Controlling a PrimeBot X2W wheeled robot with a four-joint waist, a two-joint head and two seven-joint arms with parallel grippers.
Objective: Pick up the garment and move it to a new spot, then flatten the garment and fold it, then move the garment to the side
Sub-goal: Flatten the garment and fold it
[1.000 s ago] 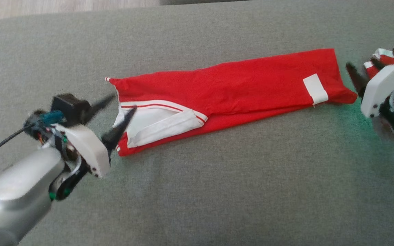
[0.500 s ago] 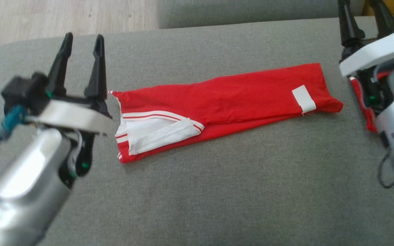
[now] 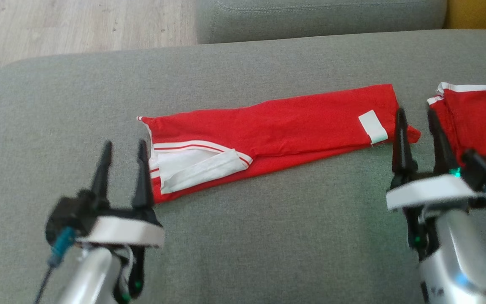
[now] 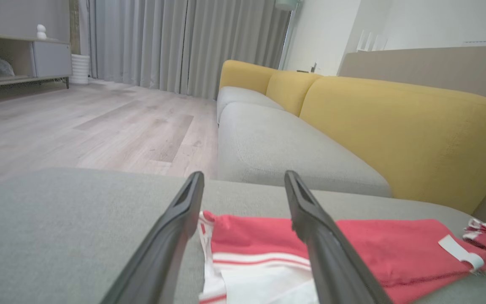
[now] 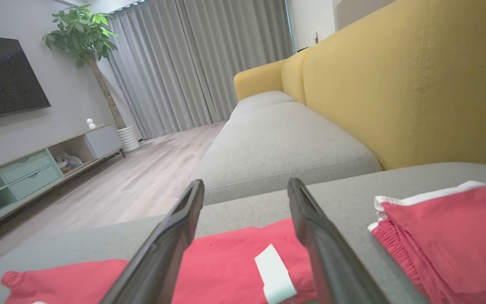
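The garment (image 3: 276,126) is red with white stripes and a white tag. It lies folded into a long strip across the grey cushion (image 3: 268,236). My left gripper (image 3: 125,145) hovers open just off its left, striped end, holding nothing. At the tagged right end my right gripper (image 3: 416,112) stands open and empty. The left wrist view has the garment (image 4: 373,249) beyond the left gripper (image 4: 243,177). The right wrist view has the garment (image 5: 226,261) and its tag under the right gripper (image 5: 245,183).
A second red garment (image 3: 475,114) lies folded at the cushion's right edge, also as a red garment (image 5: 449,236) in the right wrist view. Another grey seat (image 3: 319,17) and a yellow backrest (image 4: 395,126) stand behind. Wooden floor (image 3: 78,25) lies beyond the far-left corner.
Both arms have risen on the near side, fingers pointing away from me. The camera has tilted, shifting the whole picture. The garment lies as before.
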